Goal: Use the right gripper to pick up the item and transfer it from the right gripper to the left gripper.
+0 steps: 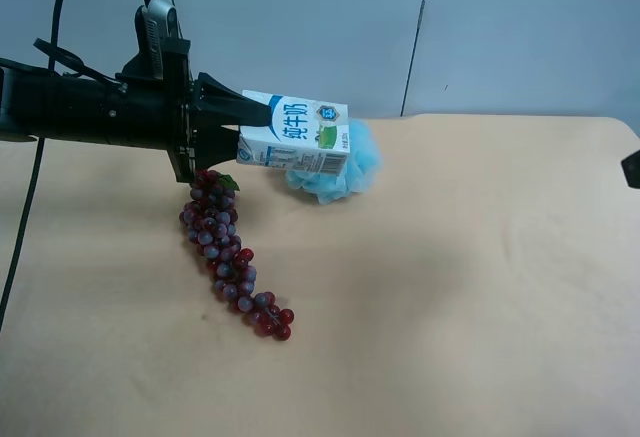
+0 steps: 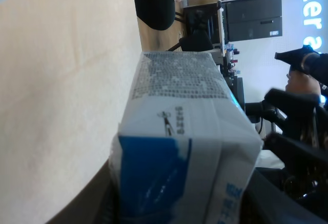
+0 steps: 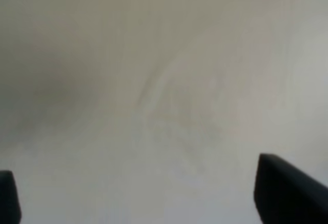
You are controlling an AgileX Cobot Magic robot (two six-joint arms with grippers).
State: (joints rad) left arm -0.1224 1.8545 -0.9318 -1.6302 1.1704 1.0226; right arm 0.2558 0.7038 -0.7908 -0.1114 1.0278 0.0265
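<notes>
The left gripper [image 1: 246,127] is clamping the carton [image 1: 300,137] by one end, with its fingers closed on two opposite sides. It is holding the carton in the air above the table [image 1: 480,287], near the far edge and toward the corner at the exterior high view's left. The carton is lying roughly level, its long axis running straight out from the fingers toward the opposite side edge. The right gripper [image 3: 148,198] is gaping wide and gripping nothing; only a dark tip, probably its arm, is showing by that opposite edge, well apart. Grapes [image 1: 228,252] are lying under the left gripper, and a blue puff [image 1: 355,172] is sitting beneath the carton's free end. The handover is looking complete.
</notes>
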